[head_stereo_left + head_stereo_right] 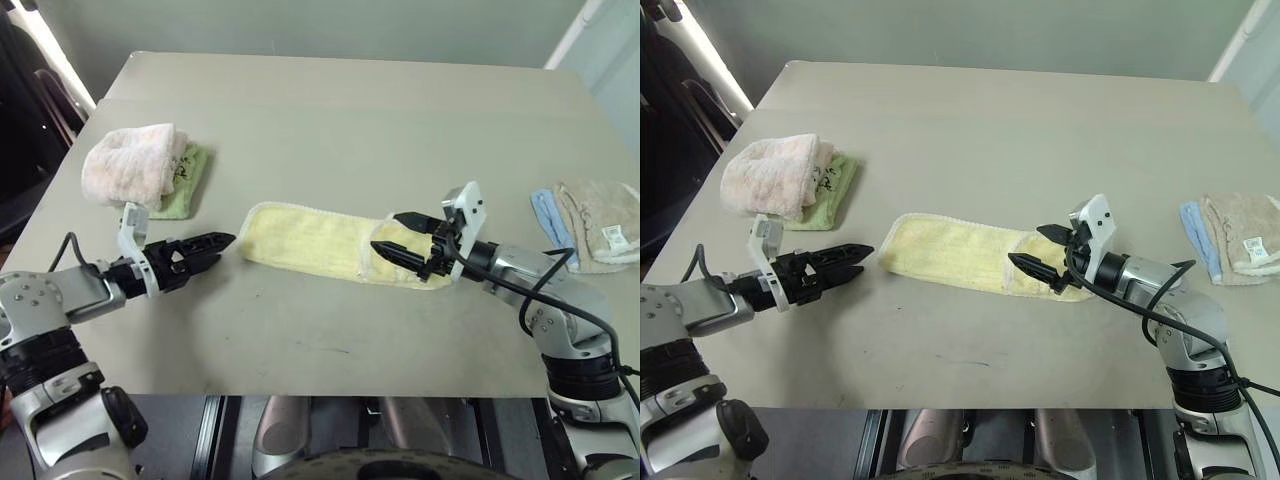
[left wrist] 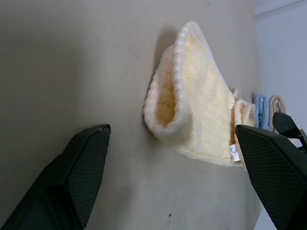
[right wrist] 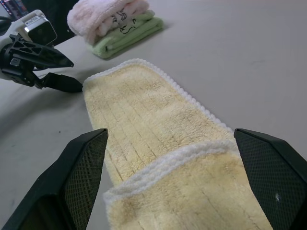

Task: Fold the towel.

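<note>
Nearest the camera, the left end effector [image 1: 205,247] hovers just off the towel's left end, its black fingers spread and holding nothing. The right end effector [image 1: 398,236] sits over the towel's right end, likewise spread wide and empty. The towel [image 1: 310,240], pale yellow with a whitish corded edge, lies flat at the middle of the desk [image 1: 330,110], its right end folded back over itself. A pink rolled towel [image 1: 132,162] rests on a green cloth [image 1: 190,185] at the left; a beige towel [image 1: 600,220] with a blue cloth [image 1: 548,218] lies at the right.
</note>
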Tool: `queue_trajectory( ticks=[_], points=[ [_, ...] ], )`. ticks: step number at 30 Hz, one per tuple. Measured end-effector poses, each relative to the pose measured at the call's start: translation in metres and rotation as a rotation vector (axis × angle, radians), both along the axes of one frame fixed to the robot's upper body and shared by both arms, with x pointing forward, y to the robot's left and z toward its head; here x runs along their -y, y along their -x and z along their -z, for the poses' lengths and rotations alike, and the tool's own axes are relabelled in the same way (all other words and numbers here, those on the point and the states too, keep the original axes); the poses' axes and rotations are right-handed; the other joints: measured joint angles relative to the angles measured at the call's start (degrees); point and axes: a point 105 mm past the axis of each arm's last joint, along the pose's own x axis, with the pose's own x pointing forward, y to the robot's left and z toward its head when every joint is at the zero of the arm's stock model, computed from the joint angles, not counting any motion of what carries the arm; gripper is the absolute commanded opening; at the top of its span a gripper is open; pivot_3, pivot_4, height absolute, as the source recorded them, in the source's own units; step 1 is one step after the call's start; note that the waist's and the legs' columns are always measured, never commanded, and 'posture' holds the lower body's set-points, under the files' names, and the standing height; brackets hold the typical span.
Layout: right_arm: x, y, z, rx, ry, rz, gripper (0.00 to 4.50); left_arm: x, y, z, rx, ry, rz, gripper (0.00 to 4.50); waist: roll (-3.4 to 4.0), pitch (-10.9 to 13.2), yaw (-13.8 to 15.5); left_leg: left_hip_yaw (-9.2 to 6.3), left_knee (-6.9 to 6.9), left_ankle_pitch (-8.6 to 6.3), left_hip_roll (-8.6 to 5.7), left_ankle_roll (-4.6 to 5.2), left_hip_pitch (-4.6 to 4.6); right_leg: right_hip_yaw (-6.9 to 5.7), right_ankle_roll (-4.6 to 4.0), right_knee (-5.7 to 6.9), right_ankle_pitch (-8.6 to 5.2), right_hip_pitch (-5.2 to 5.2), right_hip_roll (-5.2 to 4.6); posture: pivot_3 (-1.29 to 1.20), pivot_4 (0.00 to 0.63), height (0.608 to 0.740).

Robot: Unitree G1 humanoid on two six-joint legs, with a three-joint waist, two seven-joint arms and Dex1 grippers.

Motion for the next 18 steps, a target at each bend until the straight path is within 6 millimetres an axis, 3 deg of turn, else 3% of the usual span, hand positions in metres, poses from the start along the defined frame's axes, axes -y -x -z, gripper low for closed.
queue_trajectory(
  ticks=[7,18],
  points=[
    [0.004,-0.001,0.0,0.002,0.005,0.029,4.44,0.025,-0.011,0.002,-0.012,0.075,0.045,4.5,-0.03,0.0,0.1,0.04,0.0,0.03,-0.01,-0.05,0.02,-0.02,0.06,0.0,-0.03,0.04,-0.01,0.0,0.15,0.697],
    [0.008,0.0,0.006,-0.003,0.026,0.071,4.44,0.029,-0.014,0.001,-0.026,0.08,0.046,4.5,-0.05,0.01,0.1,0.04,0.0,0.05,-0.01,-0.07,0.15,-0.04,0.57,0.01,-0.33,0.16,-0.01,0.0,0.15,0.697]
  ],
)
